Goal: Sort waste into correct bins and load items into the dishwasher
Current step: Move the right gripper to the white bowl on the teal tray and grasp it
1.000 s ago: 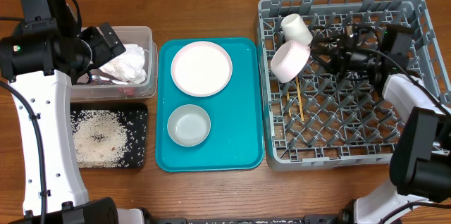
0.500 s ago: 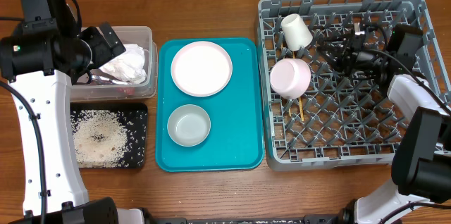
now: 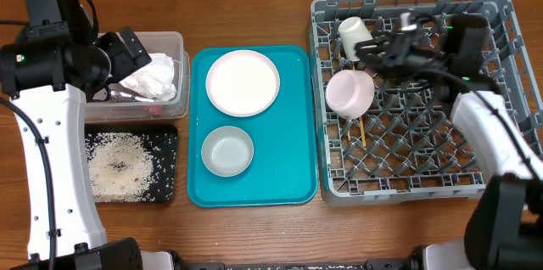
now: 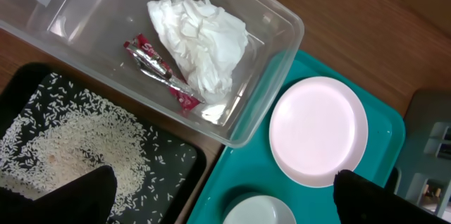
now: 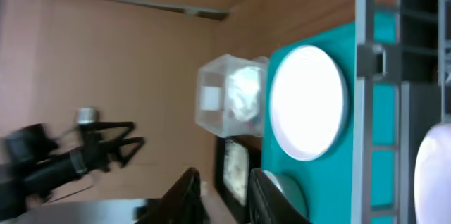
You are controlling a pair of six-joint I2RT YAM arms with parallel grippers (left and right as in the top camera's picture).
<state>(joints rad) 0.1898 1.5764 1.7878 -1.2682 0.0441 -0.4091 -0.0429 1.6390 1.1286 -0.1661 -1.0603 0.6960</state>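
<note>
Hangs over rack point(image 3: 501, 15) with right gripper point(image 3: 363, 50) slightly parted, gripping nothing; cup point(image 3: 355, 32) just ahead, bowl point(image 3: 349, 93) beside. Spreads left gripper point(image 4: 225, 201) wide, empty, above tub point(image 4: 276, 69).

Left arm point(image 3: 49, 147) and right arm point(image 3: 489, 132) share white shells and black joints (wrists all black too).

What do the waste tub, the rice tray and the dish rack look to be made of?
Waste tub: clear glossy plastic, with see-through walls. Rice tray: black, matte, probably plastic. Dish rack: grey moulded plastic, with lattice walls and pegs.
</note>
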